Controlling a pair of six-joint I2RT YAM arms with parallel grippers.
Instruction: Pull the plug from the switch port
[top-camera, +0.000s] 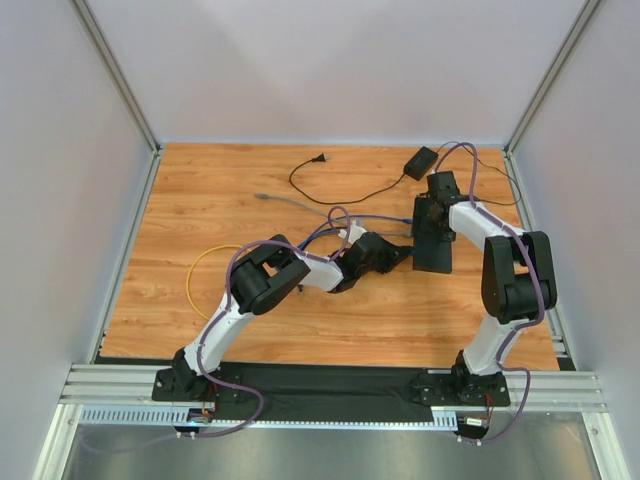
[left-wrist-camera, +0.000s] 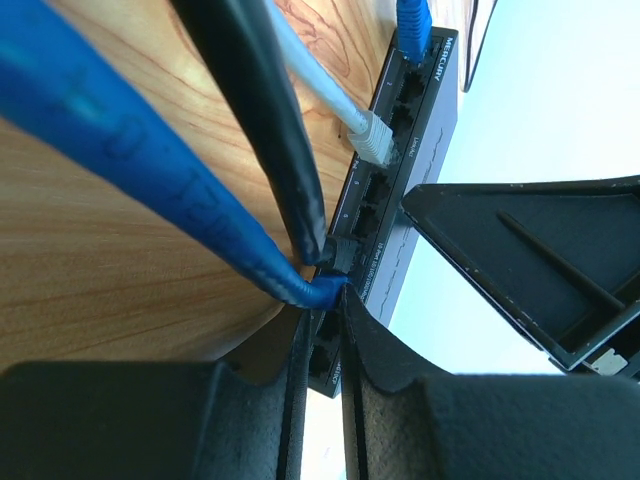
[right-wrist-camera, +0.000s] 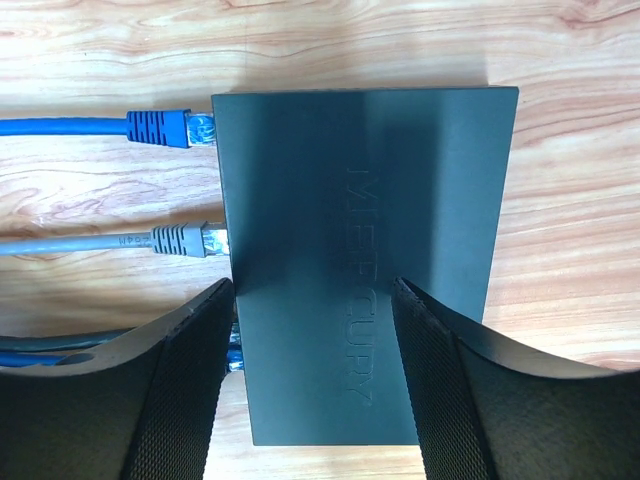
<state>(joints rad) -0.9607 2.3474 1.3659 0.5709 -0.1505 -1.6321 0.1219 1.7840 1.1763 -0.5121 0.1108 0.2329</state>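
Pale walls (top-camera: 330, 60), wooden tabletop (top-camera: 190, 200)

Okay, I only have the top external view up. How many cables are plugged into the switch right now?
Observer: Four. The wrist views show a blue cable, a grey cable, a black cable and a second blue plug in the port row of the switch.
Operator: Is the left gripper on one?
Observer: Yes, the left gripper is pinched shut on the second blue plug, which looks seated in its port.
Operator: And the right gripper?
Observer: The right gripper is open, fingers spread above the top of the switch; contact is unclear.
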